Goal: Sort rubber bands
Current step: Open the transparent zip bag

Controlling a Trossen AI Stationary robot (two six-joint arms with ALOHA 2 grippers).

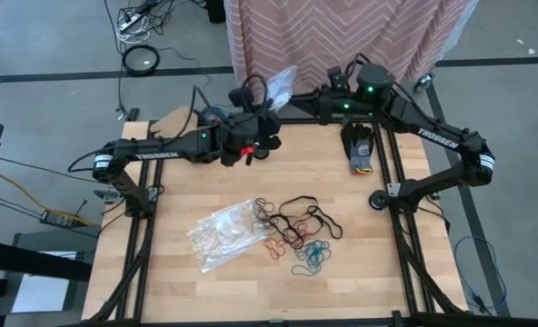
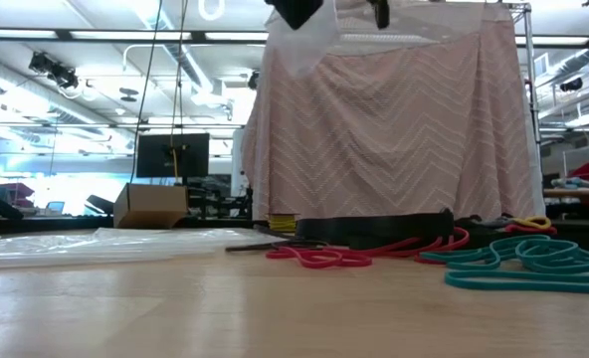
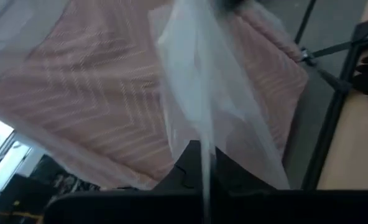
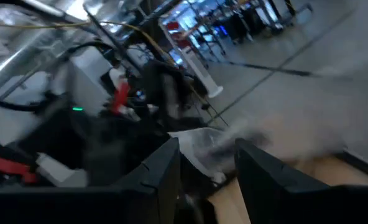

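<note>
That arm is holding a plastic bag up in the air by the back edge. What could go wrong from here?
The left end effector is shut on a thin clear plastic bag near the table's far edge, so the bag could slip or drop off the table. The open right end effector is close by, so the arms might bump. The tangled black, red and teal rubber bands may lift in clumps.

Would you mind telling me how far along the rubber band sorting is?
Nothing looks sorted: the rubber bands lie mixed on the table beside a plastic bag. The left gripper holds another clear bag up; the right gripper is open beside it. All sorting remains.
</note>
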